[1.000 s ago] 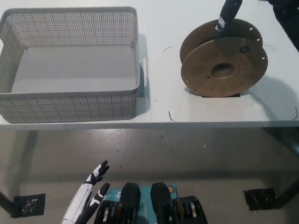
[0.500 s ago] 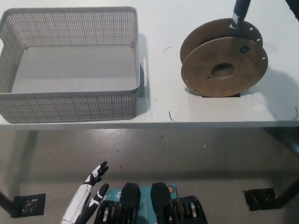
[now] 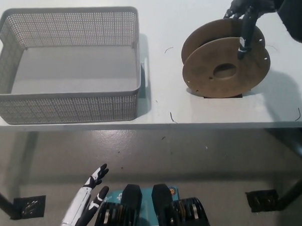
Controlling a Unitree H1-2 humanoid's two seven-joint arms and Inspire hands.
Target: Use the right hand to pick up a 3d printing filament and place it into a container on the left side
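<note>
A brown cardboard filament spool (image 3: 226, 63) stands tilted on the white table (image 3: 161, 101) at the right, its round face with a centre hole turned up toward me. My black right hand (image 3: 248, 17) hangs over the spool's far upper rim. One of its fingers (image 3: 243, 39) reaches down across the near flange; the hand is open and not closed on the spool. The grey mesh basket (image 3: 66, 107) sits empty on the table's left side. My white left hand (image 3: 87, 203) rests low at the lower left, below the table edge, fingers apart.
Thin black filament scraps (image 3: 172, 117) lie near the table's front edge and at the right edge. Below the table I see grey floor and a table foot (image 3: 261, 200). A gap of bare table separates basket and spool.
My right hand has come down and forward from the top edge onto the spool's upper rim, with a finger now lying over the near flange. Spool, basket and left hand stayed put.
</note>
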